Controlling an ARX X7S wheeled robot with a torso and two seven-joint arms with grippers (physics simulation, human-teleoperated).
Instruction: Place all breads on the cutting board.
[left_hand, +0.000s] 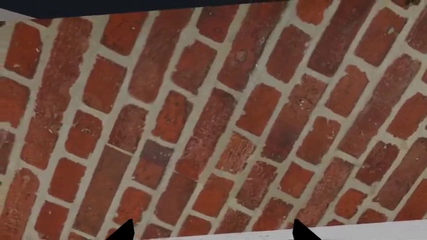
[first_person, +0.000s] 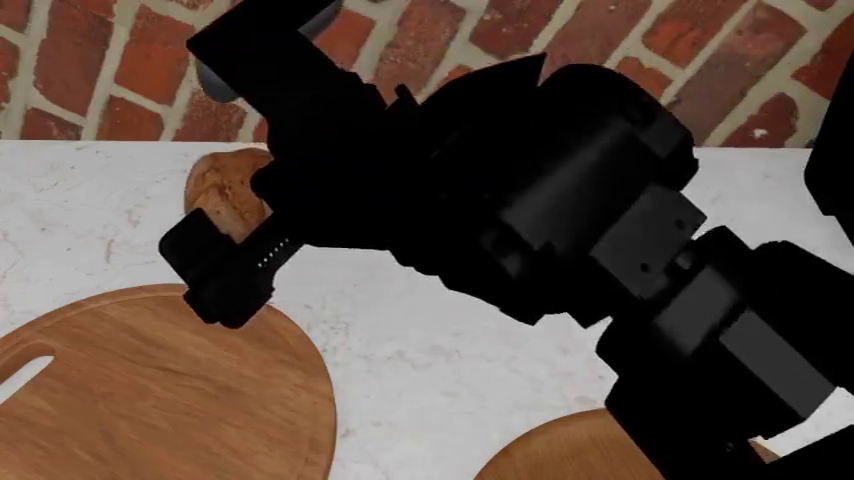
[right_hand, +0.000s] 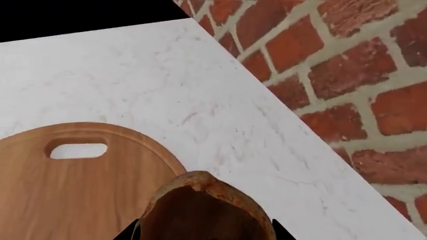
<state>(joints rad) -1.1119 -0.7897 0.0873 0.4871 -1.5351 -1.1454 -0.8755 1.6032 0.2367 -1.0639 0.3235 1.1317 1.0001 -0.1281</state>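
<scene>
I hold a brown roll over the white table, right by the round wooden board.

My right claw (right_hand: 203, 235) is closed around the small dark-brown oval roll (right_hand: 203, 212), which has a rough, crusty skin. The flat round wooden cutting board (right_hand: 80, 185) with its long handle hole lies smooth on the white marble table (right_hand: 200, 90). My big black arm (first_person: 534, 220) reaches across in front of the red brick wall (left_hand: 213, 120). My left claw (left_hand: 210, 232) shows only two black tips, set apart, with nothing between them.

Matt grained wooden cutting board (right_hand: 80, 185), smooth veined white marble counter (right_hand: 167, 85), rough red brick wall (left_hand: 213, 125)
</scene>
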